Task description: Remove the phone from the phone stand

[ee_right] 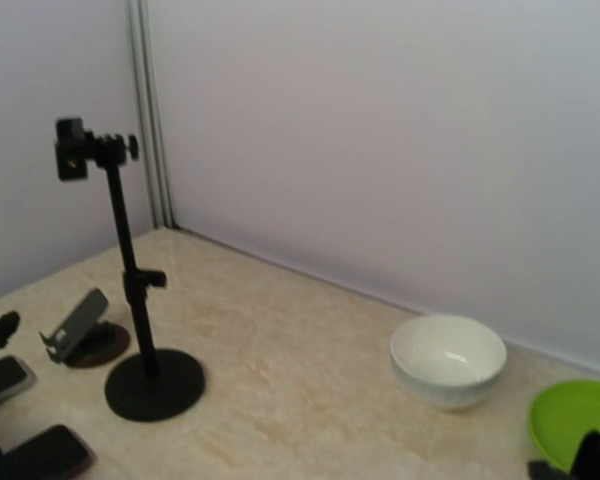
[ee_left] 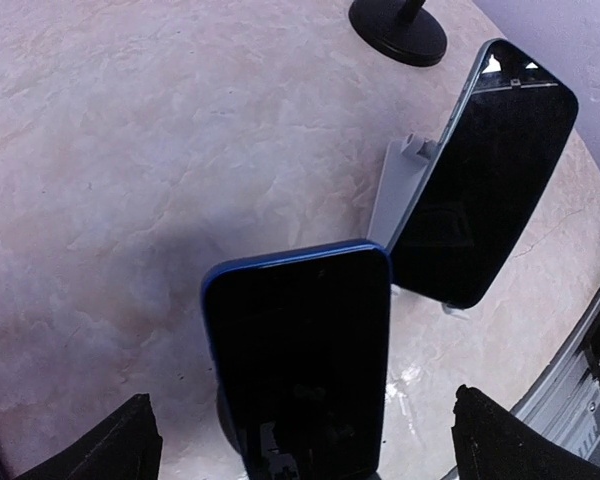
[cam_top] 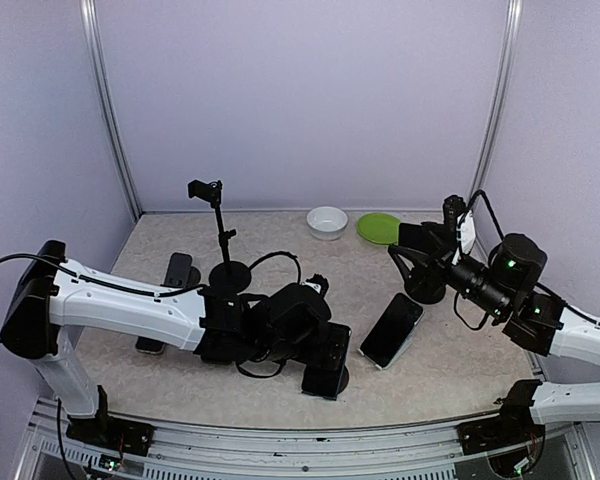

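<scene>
A blue-cased phone with a dark screen stands upright on a small black stand; in the top view the phone is at the front centre. My left gripper is open, with one finger on each side of the phone, apart from it. In the top view the left gripper is just behind the phone. A second dark phone leans on a grey stand to its right. My right gripper is raised at the right, open and empty.
A tall black clamp stand rises at the back left, and the base of another black stand shows in the left wrist view. A white bowl and a green plate sit by the back wall. Another phone rests at the left.
</scene>
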Robot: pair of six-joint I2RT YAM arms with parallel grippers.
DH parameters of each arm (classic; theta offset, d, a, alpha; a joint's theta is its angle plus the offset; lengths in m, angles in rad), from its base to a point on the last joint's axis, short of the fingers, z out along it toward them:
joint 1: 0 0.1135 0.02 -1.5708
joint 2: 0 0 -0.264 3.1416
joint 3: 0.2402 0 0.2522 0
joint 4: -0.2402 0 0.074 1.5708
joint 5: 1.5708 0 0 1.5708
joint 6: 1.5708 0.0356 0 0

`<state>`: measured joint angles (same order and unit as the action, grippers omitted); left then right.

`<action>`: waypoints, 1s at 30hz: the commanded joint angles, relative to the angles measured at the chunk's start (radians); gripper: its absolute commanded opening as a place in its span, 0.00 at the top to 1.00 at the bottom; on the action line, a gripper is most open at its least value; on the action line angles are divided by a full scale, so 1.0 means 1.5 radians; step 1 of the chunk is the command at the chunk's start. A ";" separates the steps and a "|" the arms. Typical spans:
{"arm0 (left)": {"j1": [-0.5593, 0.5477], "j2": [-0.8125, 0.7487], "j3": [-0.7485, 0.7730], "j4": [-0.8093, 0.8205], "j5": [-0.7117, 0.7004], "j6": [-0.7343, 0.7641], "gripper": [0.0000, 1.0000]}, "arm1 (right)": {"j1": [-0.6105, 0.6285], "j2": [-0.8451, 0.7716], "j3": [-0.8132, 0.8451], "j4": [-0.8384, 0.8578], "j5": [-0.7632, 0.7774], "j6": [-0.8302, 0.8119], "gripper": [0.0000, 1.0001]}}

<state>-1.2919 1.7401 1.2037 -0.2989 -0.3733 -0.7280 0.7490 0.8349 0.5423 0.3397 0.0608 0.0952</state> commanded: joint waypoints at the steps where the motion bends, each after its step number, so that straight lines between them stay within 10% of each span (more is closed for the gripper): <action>1: -0.006 0.043 0.053 -0.012 0.002 -0.036 0.01 | -0.007 -0.004 -0.009 0.000 0.021 0.006 0.00; 30: 0.019 0.168 0.171 -0.113 -0.020 -0.067 0.11 | -0.008 -0.003 -0.019 0.028 0.008 0.008 0.00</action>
<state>-1.2682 1.9728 1.4216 -0.4545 -0.3981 -0.8196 0.7483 0.8356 0.5289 0.3500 0.0723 0.0986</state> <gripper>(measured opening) 0.919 0.999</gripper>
